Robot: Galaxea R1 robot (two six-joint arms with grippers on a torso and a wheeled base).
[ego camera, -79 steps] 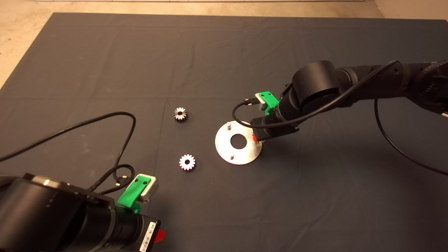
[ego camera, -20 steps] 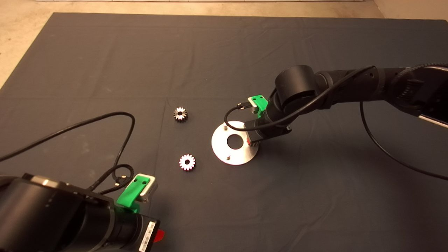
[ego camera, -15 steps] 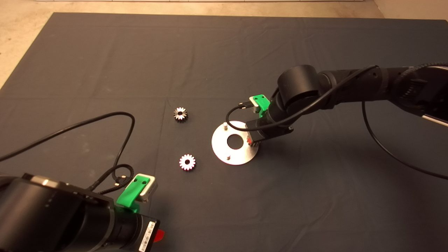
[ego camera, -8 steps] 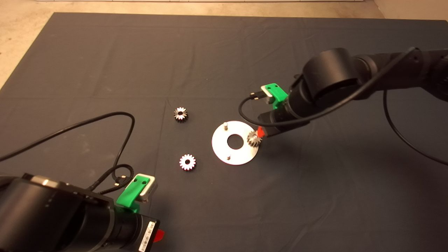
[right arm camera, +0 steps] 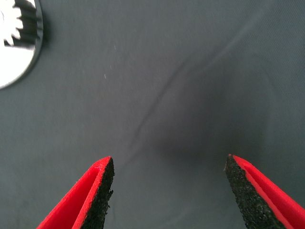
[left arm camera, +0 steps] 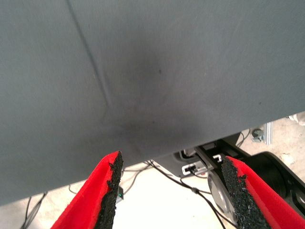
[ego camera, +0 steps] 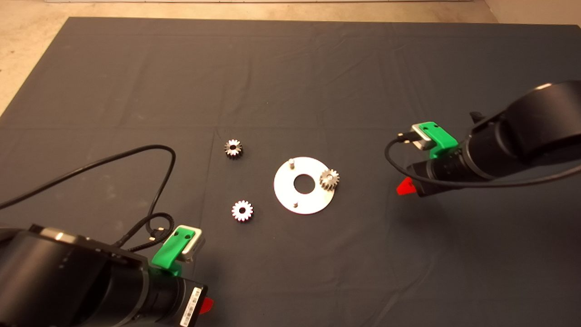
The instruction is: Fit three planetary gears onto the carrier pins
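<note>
Right tool has withdrawn toward bench's right edge, fingers spread wide, empty. One toothed steel gear seated on disc mid-bench; two gears loose beside it. Left tool parked near-left corner, open, empty.

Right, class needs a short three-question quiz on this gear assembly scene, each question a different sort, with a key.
1. True or false: one planetary gear already sits on the disc.
2. How many gears lie loose on the mat? A) one B) two C) three
3. Fill in: the right gripper, off to the disc's right, has its fingers ____.

Key: 1 true. 2 B: far gear and near gear. 3 open, holding nothing. The left gripper waits, open too.
</note>
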